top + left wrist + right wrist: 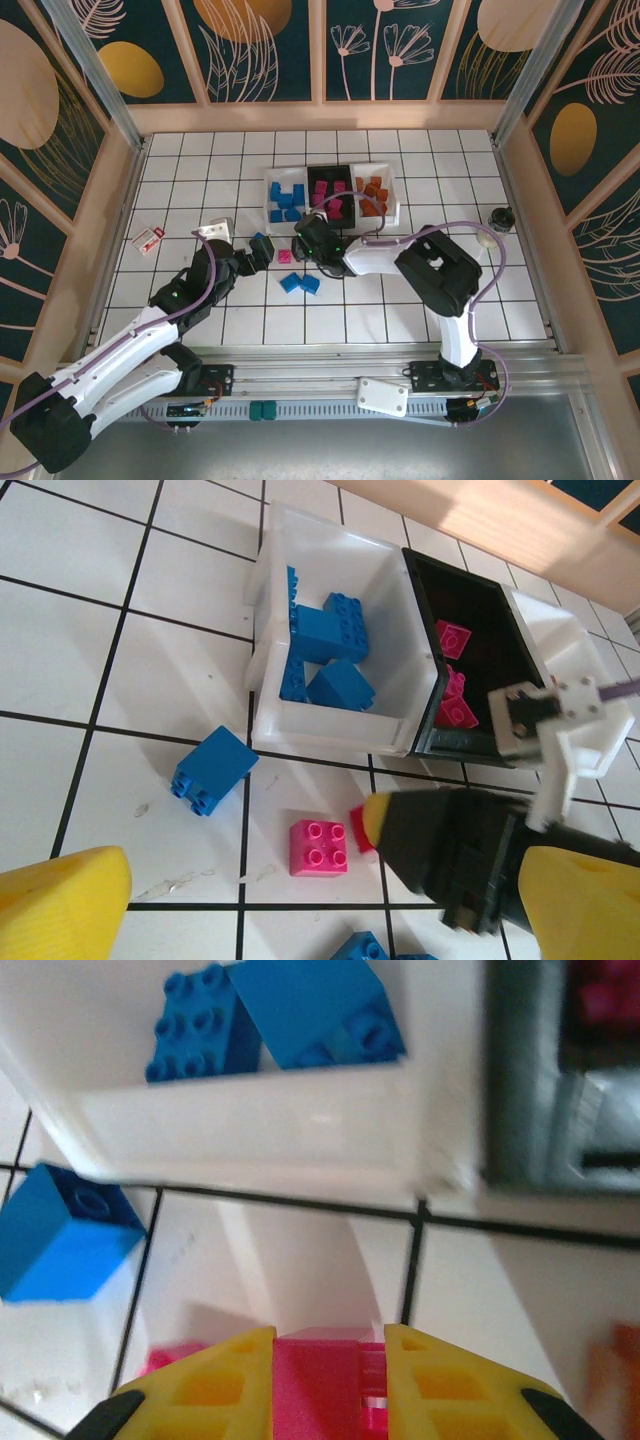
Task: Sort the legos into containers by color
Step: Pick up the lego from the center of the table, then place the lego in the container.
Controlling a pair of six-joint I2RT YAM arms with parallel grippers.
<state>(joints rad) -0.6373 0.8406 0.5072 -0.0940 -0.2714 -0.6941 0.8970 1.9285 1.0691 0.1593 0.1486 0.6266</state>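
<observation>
Right gripper (pixel 328 1360) pinches a pink lego (pixel 315 1395) (left gripper (pixel 256 250) gapes wide); black container (pixel 480 610) lies just beyond, toward the table's far edge.

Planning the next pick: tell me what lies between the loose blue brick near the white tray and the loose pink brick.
Only bare tile separates the blue brick and the pink brick, per the left wrist view.

Bright, even light; close containers (pixel 260 1130) blurred in right wrist view.
</observation>
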